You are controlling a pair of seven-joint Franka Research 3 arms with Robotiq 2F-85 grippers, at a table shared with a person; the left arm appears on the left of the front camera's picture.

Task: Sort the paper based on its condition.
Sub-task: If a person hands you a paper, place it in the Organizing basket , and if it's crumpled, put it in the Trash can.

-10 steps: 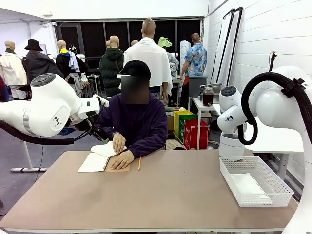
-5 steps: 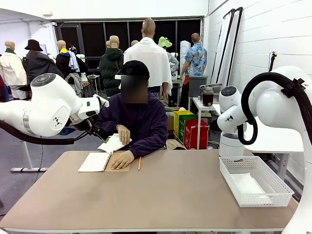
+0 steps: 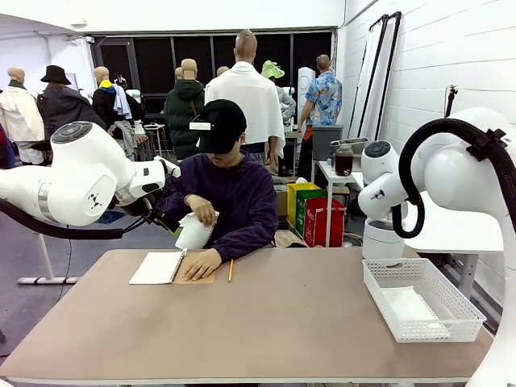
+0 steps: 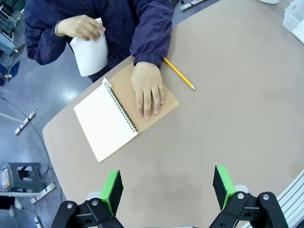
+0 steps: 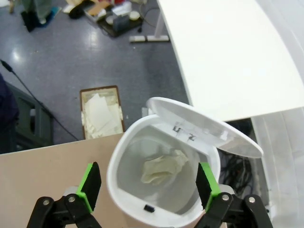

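White sheet: the paper [image 3: 194,232] is held in the air in the person's hand [image 3: 201,212], above and just behind the notebook, curling downward; in the left wrist view the paper [image 4: 90,54] hangs off the surface's edge, in front of the person's dark sleeve.
Notebook: spiral notebook [image 3: 161,268] lies open on the surface [image 3: 266,322], a white page on one side and the brown cover folded flat on the other.
Other hand: the person's second hand [image 4: 148,89] lies flat on the brown cover of the notebook [image 4: 118,116].
Pencil: yellow pencil [image 4: 179,73] lies on the surface just beside the notebook's brown cover, apart from it.
Basket: white mesh basket [image 3: 423,300] sits well away from the notebook, at the surface's right end, with a white sheet lying flat inside.
Left end effector [image 4: 166,187]: fingers spread wide, nothing between them, above bare surface near the notebook.
Right end effector [image 5: 148,186]: fingers spread, hanging over an open white bin [image 5: 164,175] that holds crumpled paper [image 5: 165,167].
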